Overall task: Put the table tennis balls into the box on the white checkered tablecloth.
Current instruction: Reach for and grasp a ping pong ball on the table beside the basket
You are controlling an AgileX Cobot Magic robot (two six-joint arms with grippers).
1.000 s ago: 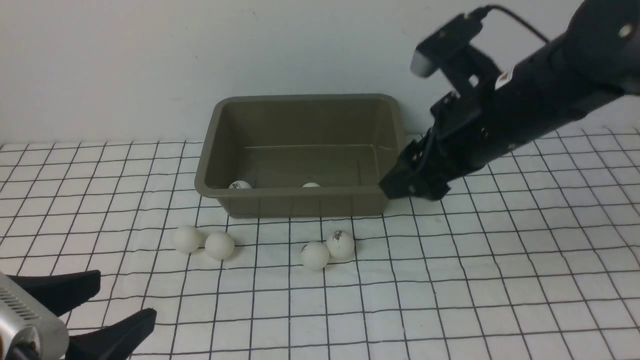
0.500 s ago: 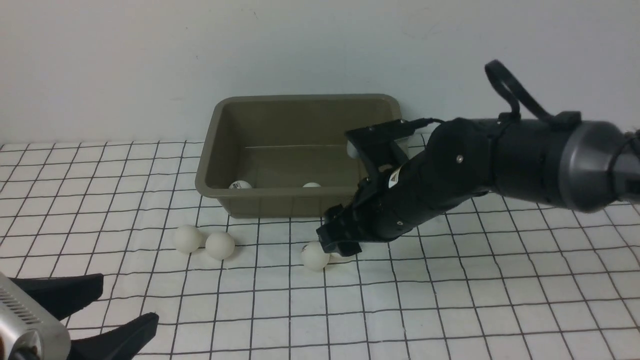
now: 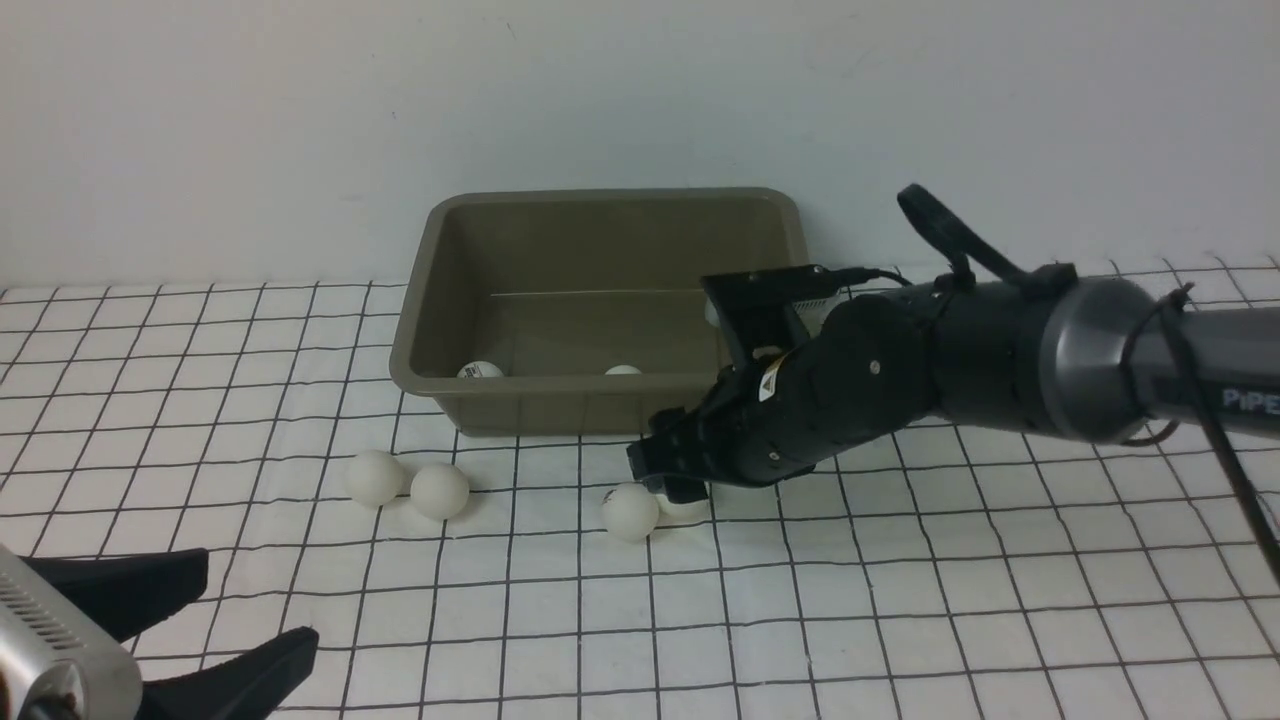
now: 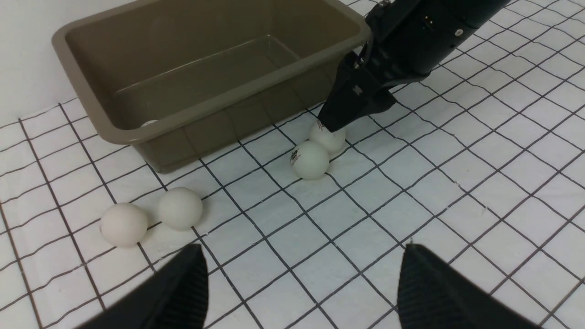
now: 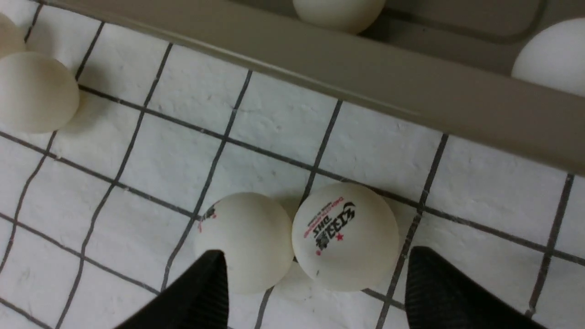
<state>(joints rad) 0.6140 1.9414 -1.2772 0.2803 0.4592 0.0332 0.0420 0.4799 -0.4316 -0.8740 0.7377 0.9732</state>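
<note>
The olive-grey box (image 3: 580, 383) stands at the back of the white checkered tablecloth (image 3: 900, 600) with two table tennis balls (image 3: 480, 370) inside. In front of it lie two pairs of balls: one at the left (image 3: 439, 490), one at the middle (image 3: 630, 511). My right gripper (image 5: 315, 253) is low over the middle pair, open, with the logo ball (image 5: 345, 235) between its fingers and the other ball (image 5: 247, 240) partly beneath one fingertip. My left gripper (image 4: 302, 249) hangs open and empty near the front left corner, short of the left pair (image 4: 180, 208).
The box's front wall (image 5: 365, 87) runs close beyond the right gripper's fingertips. The right arm (image 3: 1000, 350) stretches across the cloth from the right edge. A plain white wall (image 3: 600, 90) rises behind the box.
My right arm has swung from the box's right end down and left to the middle pair of balls, and its jaws have narrowed slightly. The left gripper and all balls have stayed put.
</note>
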